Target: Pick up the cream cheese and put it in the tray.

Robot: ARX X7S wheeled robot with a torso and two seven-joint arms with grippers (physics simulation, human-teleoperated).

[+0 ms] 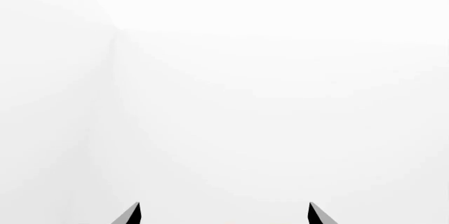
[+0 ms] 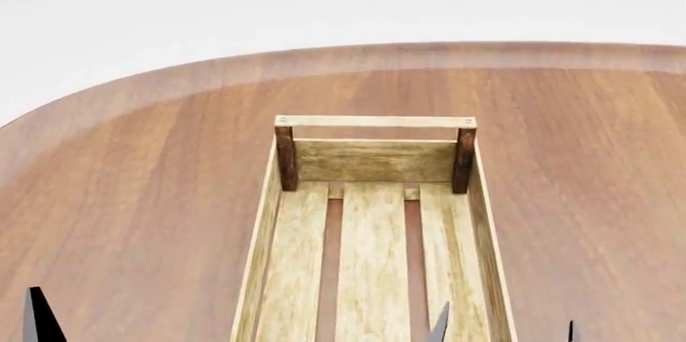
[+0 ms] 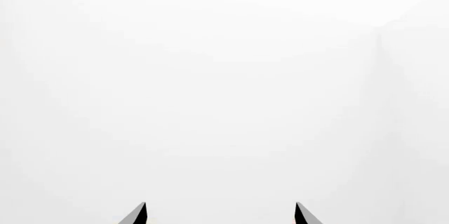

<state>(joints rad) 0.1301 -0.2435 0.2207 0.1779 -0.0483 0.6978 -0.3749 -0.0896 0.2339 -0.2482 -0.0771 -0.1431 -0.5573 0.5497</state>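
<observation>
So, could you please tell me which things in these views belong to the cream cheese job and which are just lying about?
Belongs to the job:
- tray, nothing in the part shown
- left pincer, open
- right pincer, open
- cream cheese: not in any view

Just there:
- table, which bears the tray; nothing else lies in view

from my head camera the bench reads as reddish-brown wood with a fine streaked grain and a smooth, faintly satin sheen, paler along its curved edge. the tray looks like raw light wood, matt, with visible grain on its slats and walls; its corner posts are darker brown stained wood, also matt. the fingers i see in my wrist feeds look like flat black, hard and unreflective.
</observation>
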